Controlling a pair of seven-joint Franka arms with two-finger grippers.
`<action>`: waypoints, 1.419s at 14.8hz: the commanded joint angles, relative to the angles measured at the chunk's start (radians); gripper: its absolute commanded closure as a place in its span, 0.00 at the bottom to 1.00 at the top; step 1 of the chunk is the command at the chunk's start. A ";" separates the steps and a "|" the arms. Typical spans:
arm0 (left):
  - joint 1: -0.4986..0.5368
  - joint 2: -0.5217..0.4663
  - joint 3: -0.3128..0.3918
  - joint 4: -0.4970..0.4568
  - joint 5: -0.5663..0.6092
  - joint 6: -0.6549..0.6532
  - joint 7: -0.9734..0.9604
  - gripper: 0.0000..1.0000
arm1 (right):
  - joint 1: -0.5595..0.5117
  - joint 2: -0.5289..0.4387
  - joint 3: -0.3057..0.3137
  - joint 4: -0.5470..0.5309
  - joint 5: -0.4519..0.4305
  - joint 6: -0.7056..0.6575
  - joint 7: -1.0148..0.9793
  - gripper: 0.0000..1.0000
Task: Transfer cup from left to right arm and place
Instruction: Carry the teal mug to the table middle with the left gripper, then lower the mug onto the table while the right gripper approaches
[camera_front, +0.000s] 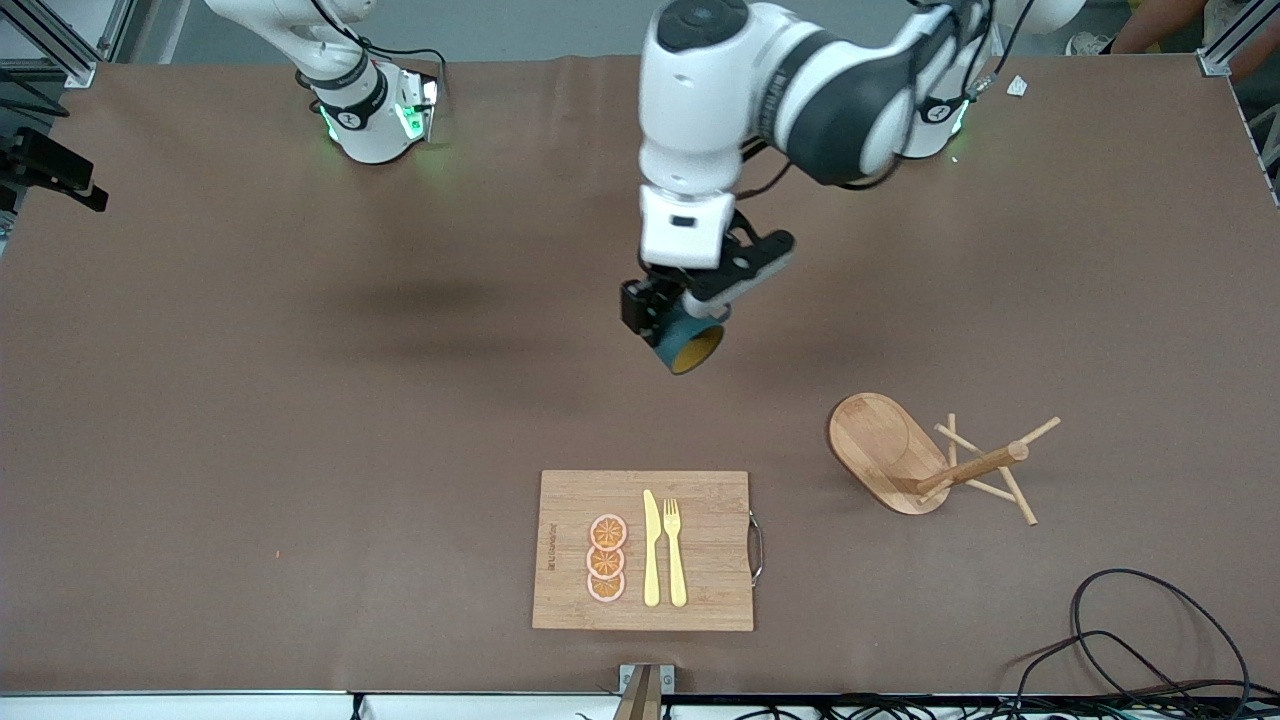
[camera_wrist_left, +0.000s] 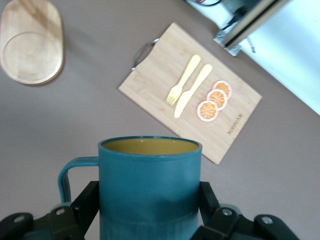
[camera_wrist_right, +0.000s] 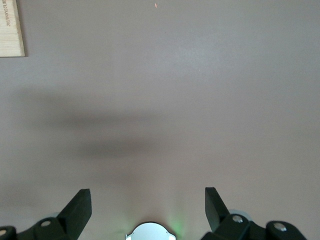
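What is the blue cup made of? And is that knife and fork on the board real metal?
The cup, held up in the left gripper, looks like glazed ceramic or maybe enamel: smooth, slightly shiny teal outside, ochre inside. The knife and fork are pale yellow all over with no metal shine, so probably plastic or light wood. The cutting board shows wood grain, likely bamboo.

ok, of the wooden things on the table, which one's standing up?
The peg rack, toward the left arm's end: it stands upright, base flat on the table, pegs sticking sideways. The cutting board lies flat.
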 joint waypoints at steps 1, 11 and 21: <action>-0.079 0.038 0.005 0.002 0.147 0.030 -0.053 0.31 | -0.052 0.042 0.015 0.007 0.003 0.008 -0.008 0.00; -0.327 0.256 0.007 -0.018 0.956 0.071 -0.528 0.36 | -0.136 0.225 0.015 0.008 -0.003 0.137 -0.023 0.00; -0.419 0.580 0.013 -0.038 1.477 -0.179 -0.777 0.39 | -0.172 0.453 0.017 0.010 0.003 0.448 -0.012 0.00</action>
